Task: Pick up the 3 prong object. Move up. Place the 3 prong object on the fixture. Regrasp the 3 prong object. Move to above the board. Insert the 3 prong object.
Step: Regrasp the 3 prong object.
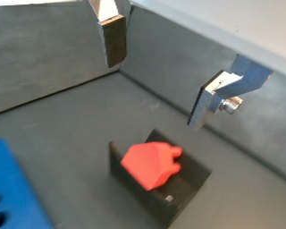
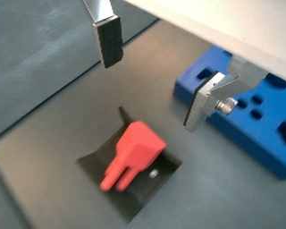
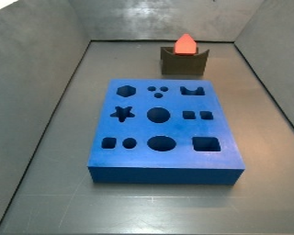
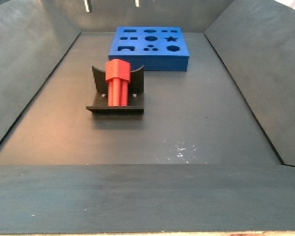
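One 3 prong object (image 2: 135, 155), one fixture (image 4: 114, 100), one board (image 3: 162, 129) are seen.

The red piece is rested in the fixture, beside the board; the gripper (image 2: 155, 79) is held above, fingers (image 2: 108, 40) apart, empty.

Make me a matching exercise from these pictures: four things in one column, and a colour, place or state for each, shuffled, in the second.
1. 3 prong object
2. fixture
3. board
4. gripper

A. blue, with shaped holes
B. open, above the fixture, holding nothing
C. dark holder on the floor beside the board
D. red-orange, resting on the fixture

Pairs: 1-D, 2-C, 3-A, 4-B
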